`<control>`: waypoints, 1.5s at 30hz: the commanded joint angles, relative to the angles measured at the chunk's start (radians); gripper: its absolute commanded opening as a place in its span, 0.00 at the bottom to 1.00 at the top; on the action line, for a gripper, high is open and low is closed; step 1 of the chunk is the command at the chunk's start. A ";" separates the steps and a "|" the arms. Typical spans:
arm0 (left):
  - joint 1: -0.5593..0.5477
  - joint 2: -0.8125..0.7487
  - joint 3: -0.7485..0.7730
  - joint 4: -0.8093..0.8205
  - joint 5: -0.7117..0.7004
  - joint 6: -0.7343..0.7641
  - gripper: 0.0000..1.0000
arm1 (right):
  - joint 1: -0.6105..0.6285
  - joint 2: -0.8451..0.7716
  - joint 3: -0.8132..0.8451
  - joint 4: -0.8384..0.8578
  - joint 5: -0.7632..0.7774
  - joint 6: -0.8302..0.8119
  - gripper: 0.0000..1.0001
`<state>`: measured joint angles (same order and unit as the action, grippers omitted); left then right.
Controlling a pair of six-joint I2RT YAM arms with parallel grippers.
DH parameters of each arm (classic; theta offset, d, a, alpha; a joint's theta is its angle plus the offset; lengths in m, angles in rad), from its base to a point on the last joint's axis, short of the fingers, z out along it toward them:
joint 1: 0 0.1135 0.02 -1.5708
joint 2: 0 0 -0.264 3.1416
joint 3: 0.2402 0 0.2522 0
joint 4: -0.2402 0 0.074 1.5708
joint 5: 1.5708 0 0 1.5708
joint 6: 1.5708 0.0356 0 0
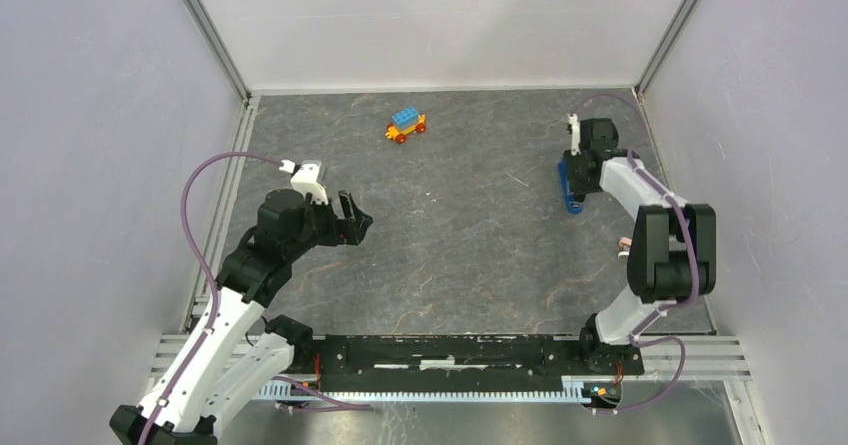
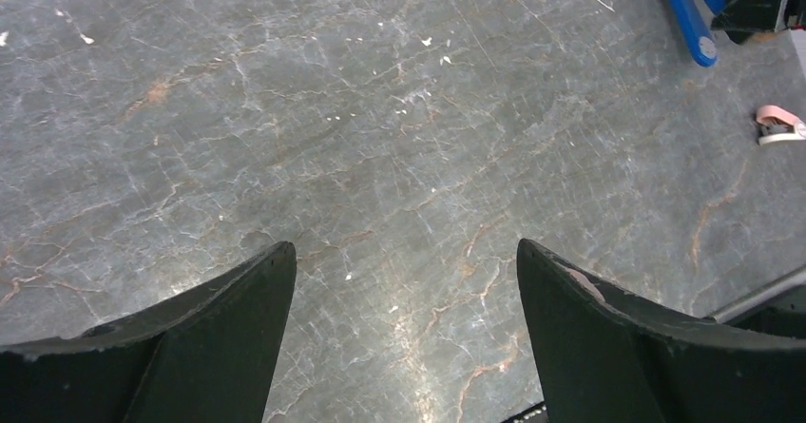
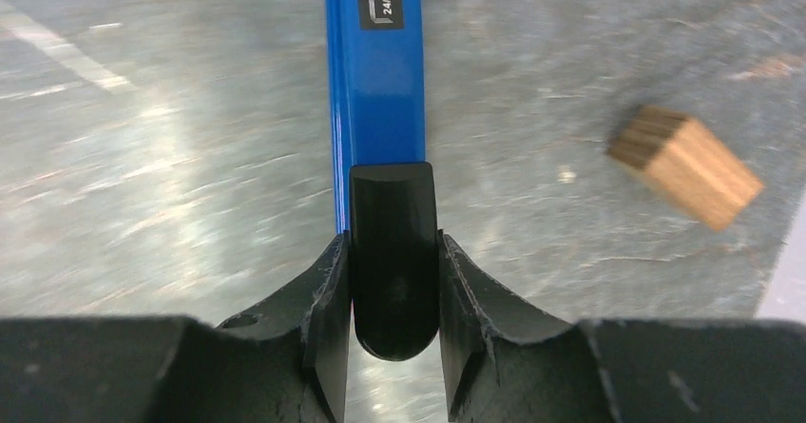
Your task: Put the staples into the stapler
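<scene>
Right claw: I see it clamped on the black end of the stapler, fingers pressed to both sides.
Stapler: right side of the top view, blue body running away from the claw.
Left claw: fingers wide apart, holding nothing, over bare bench.
Wooden block: near the stapler, right of the right wrist view.
Toy car: upper centre, well apart.

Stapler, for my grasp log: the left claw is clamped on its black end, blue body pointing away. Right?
Not quite: it is the right claw that is clamped on the black end of the stapler, blue body pointing away, as the right wrist view shows. The left claw stands open, holding nothing.
</scene>
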<state>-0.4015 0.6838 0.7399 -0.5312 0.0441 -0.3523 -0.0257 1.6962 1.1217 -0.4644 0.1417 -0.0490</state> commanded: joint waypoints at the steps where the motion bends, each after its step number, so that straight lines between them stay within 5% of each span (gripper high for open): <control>1: -0.004 0.019 0.076 -0.008 0.105 -0.056 0.90 | 0.133 -0.194 -0.039 0.047 -0.137 0.090 0.00; 11: -0.005 0.017 0.052 0.054 0.246 -0.245 0.85 | 0.512 -0.512 -0.232 0.231 -0.295 0.374 0.00; 17: -0.005 0.021 -0.099 0.343 0.422 -0.568 0.80 | 0.681 -0.664 -0.355 0.428 -0.263 0.570 0.00; 26: -0.013 0.069 -0.304 0.826 0.459 -0.845 0.72 | 0.850 -0.731 -0.448 0.650 -0.150 0.737 0.00; 45: -0.206 0.297 -0.297 0.841 0.278 -0.706 0.46 | 0.984 -0.654 -0.405 0.665 0.054 0.725 0.00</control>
<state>-0.5926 0.9428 0.4305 0.2646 0.3779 -1.1164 0.9333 1.0393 0.6579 0.0753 0.1295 0.6891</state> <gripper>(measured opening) 0.494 0.378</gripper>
